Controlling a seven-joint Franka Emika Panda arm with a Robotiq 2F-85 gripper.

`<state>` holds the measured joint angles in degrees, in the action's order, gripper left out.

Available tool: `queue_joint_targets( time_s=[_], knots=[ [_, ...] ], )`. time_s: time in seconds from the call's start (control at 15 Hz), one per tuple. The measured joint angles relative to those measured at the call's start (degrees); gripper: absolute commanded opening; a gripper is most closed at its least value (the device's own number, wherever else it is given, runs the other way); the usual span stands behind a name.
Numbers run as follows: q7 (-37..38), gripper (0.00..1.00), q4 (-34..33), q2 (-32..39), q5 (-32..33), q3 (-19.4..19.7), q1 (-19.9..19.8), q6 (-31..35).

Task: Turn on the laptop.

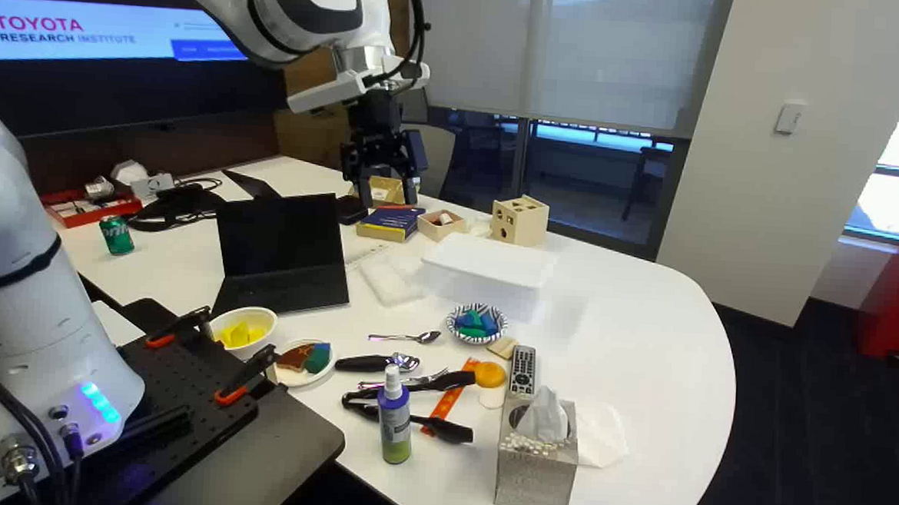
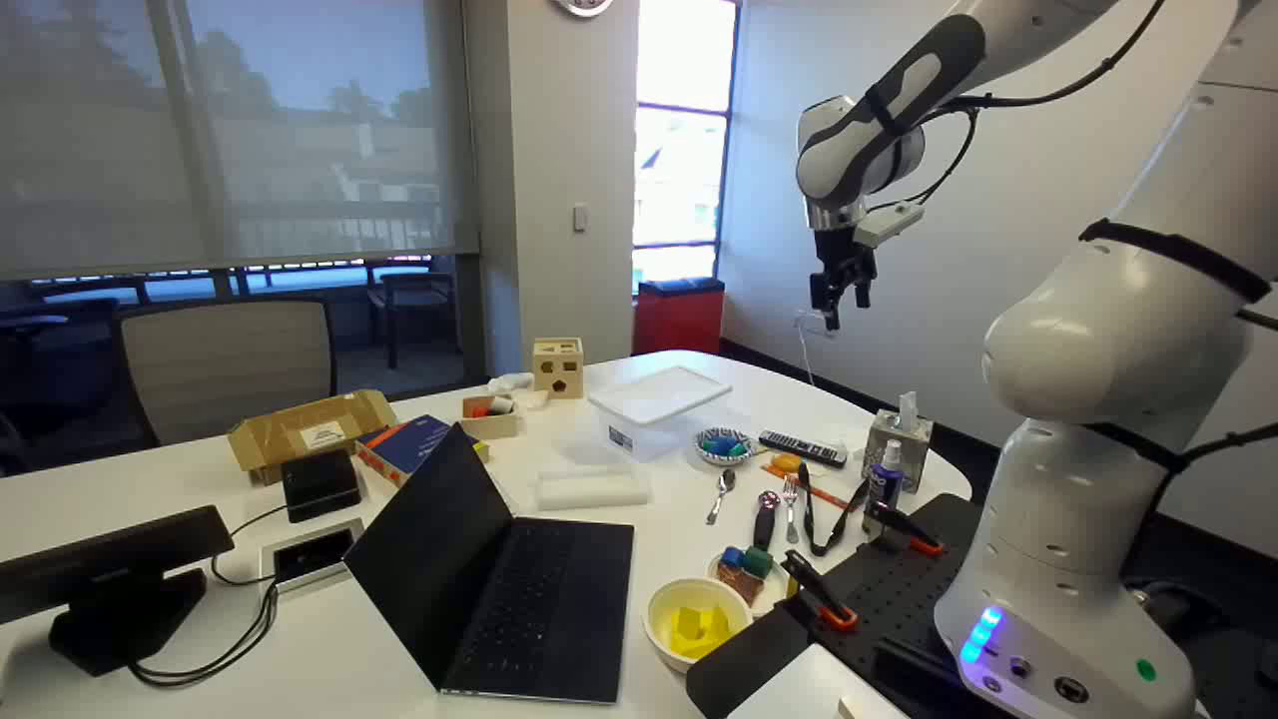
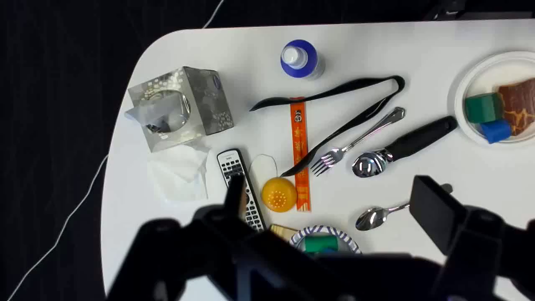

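The laptop (image 1: 281,236) stands open on the white table, with a dark screen and black keyboard deck. It shows in both exterior views, at front left of centre here (image 2: 539,609), and is out of the wrist view. My gripper (image 2: 848,308) is open and empty, high above the table and well away from the laptop. It also shows in an exterior view (image 1: 388,193). In the wrist view my gripper (image 3: 333,196) has its black fingers wide apart over the remote, the orange round item and the spoon, touching none of them.
A tissue box (image 1: 537,469), spray bottle (image 1: 394,419), tongs (image 3: 368,110) and remote (image 3: 240,184) lie on the table. A yellow-block bowl (image 2: 697,624) stands beside the laptop. A lidded plastic box (image 2: 649,419), books (image 2: 409,444) and a monitor on a stand (image 2: 120,559) are also there.
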<state>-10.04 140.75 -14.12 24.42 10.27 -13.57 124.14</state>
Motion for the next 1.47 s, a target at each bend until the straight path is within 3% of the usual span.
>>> queue_joint_targets(
  time_s=[0.33, 0.6, 1.07, 1.47],
  knots=[
    [0.0, 1.00, 0.0, 0.4, -0.1, 0.0, 0.6, 1.3],
    [0.1, 1.00, -0.2, 5.2, -3.9, -2.6, 5.0, 10.1],
    [1.6, 1.00, -4.4, 24.0, -10.2, -11.9, 14.7, 32.3],
    [4.6, 1.00, -17.2, 44.7, -10.3, -14.9, 22.7, 46.9]
  ],
)
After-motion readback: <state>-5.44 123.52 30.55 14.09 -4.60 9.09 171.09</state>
